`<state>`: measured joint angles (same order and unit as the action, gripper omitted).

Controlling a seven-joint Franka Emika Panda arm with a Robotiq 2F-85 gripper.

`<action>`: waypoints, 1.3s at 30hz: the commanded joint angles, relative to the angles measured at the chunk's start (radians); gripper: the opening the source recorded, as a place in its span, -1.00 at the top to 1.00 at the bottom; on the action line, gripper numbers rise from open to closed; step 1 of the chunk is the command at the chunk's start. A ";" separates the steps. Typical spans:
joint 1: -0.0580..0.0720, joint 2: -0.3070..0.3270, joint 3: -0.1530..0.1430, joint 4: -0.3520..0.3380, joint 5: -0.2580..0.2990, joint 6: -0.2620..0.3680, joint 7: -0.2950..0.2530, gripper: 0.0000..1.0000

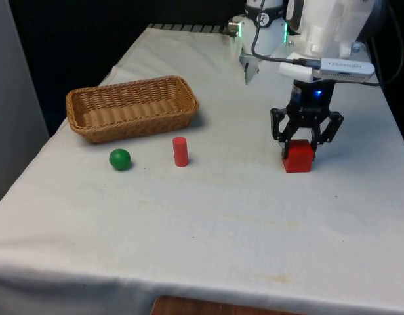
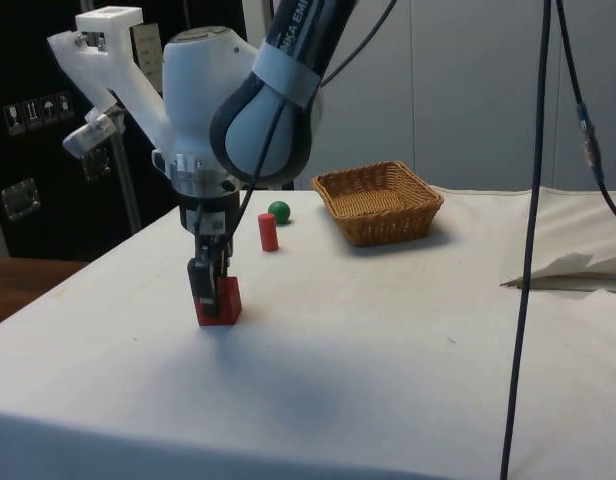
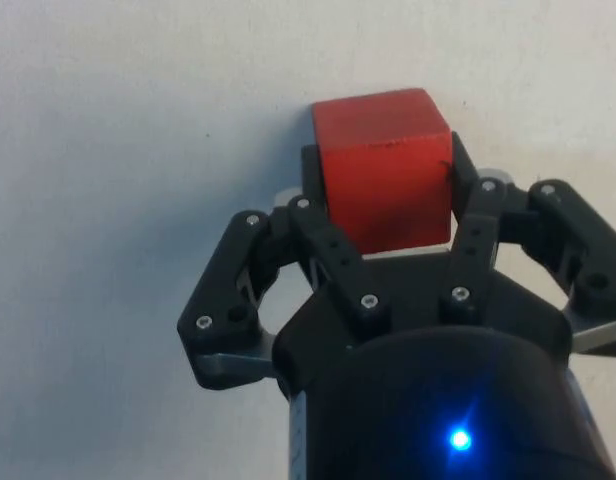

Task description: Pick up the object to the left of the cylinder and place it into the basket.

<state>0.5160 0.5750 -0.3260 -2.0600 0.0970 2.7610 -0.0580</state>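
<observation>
A red cube [image 1: 298, 159] [image 2: 220, 305] [image 3: 383, 160] rests on the white cloth at the front view's right. My gripper [image 1: 298, 146] [image 2: 210, 290] [image 3: 383, 185] stands straight down over it, one finger pressed against each side, shut on the cube. An upright red cylinder [image 1: 180, 151] [image 2: 268, 232] stands near the table's middle. A green ball [image 1: 120, 159] [image 2: 279, 211] lies to the cylinder's left in the front view, apart from it. The wicker basket [image 1: 136, 128] [image 2: 388, 225] sits just behind the ball and cylinder, with nothing in it.
The table's edge at the front view's left runs close by the basket and ball. A cable [image 2: 533, 250] hangs down in the side view's foreground. Bare cloth stretches between the cylinder and the cube and towards the near edge.
</observation>
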 commanded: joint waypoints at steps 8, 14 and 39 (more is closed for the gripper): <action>-0.009 -0.005 0.011 -0.008 0.009 0.013 -0.010 0.98; 0.005 -0.037 -0.013 -0.026 -0.009 -0.006 0.001 0.98; 0.009 -0.223 -0.077 -0.154 -0.090 -0.075 -0.003 0.98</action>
<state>0.5170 0.3620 -0.3880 -2.2040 0.0270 2.6880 -0.0690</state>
